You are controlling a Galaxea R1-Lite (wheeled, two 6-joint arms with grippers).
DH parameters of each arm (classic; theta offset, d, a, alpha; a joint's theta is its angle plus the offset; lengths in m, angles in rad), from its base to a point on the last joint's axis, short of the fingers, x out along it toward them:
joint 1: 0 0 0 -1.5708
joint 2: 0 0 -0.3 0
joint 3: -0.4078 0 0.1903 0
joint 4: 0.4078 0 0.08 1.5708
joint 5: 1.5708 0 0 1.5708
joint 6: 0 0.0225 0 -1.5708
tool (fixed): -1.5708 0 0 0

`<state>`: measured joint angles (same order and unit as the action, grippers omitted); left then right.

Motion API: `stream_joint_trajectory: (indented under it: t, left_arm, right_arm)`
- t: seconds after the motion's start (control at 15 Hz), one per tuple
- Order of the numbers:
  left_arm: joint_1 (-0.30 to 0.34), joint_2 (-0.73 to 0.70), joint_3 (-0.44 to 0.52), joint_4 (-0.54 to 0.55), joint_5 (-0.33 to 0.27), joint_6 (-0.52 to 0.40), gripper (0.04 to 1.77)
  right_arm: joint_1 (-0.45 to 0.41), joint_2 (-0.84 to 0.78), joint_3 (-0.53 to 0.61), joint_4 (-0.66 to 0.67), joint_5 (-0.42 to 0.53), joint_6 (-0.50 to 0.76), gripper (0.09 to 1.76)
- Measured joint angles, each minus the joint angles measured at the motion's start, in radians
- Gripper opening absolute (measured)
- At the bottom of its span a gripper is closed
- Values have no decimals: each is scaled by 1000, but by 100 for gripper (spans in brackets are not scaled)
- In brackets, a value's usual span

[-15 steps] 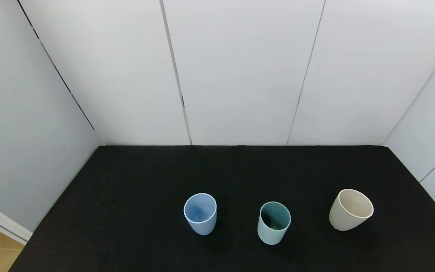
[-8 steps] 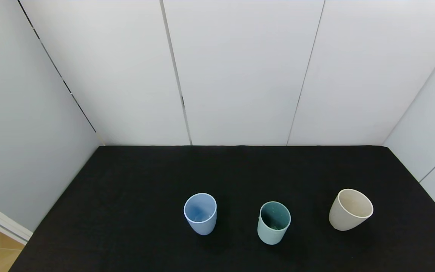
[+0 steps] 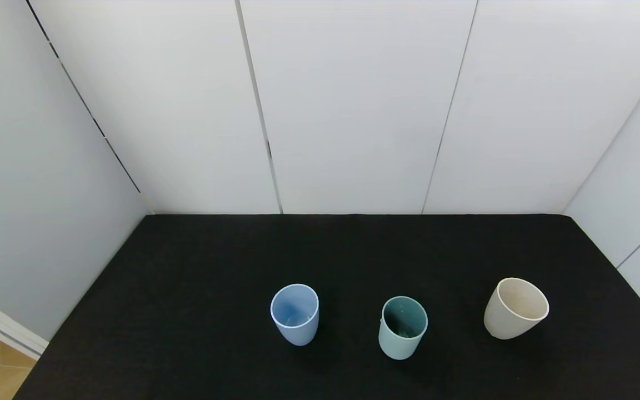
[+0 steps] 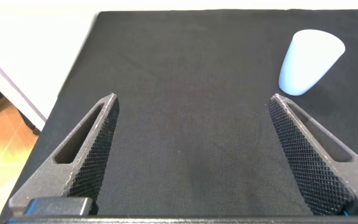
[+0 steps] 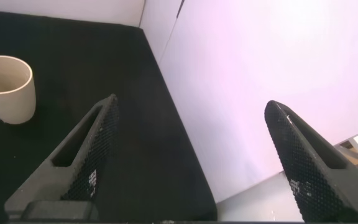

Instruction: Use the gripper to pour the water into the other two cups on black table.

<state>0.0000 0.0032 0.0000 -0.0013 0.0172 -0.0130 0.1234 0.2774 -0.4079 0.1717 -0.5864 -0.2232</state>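
Beyond L end effector (image 4: 191, 152), blue cup (image 4: 309, 61)

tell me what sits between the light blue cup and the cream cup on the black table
In the head view, the mint-green cup stands upright between the light blue cup and the cream cup, apart from both, on the black table.

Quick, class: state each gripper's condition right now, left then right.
Left gripper: jaws open, holding nothing, above the black table.
Right gripper: jaws open, holding nothing, at the table's edge.
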Motion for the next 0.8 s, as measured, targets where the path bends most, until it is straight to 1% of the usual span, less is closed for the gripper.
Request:
stream_joint_trajectory:
  t: [0.13, 0.2, 0.33, 0.4, 0.47, 0.6, 0.8]
  left_arm:
    - [0, 0, 0, 0, 0, 0, 172]
    - [0, 0, 0, 0, 0, 0, 172]
    - [0, 0, 0, 0, 0, -1, 172]
    - [0, 0, 0, 0, 0, 0, 172]
    - [0, 0, 0, 0, 0, 0, 172]
    - [0, 0, 0, 0, 0, 0, 172]
    - [0, 0, 0, 0, 0, 0, 172]
  right_arm:
    - [-17, -2, -2, 2, 17, -16, 170]
    - [-41, -2, -9, 1, 48, -33, 170]
    - [-127, -6, -17, 4, 175, -54, 170]
    - [-150, -10, -15, 5, 200, -48, 170]
    - [-158, -16, -3, 5, 218, -37, 170]
    - [-155, -50, 30, 5, 329, -26, 170]
    - [-139, -144, 105, 5, 468, -26, 170]
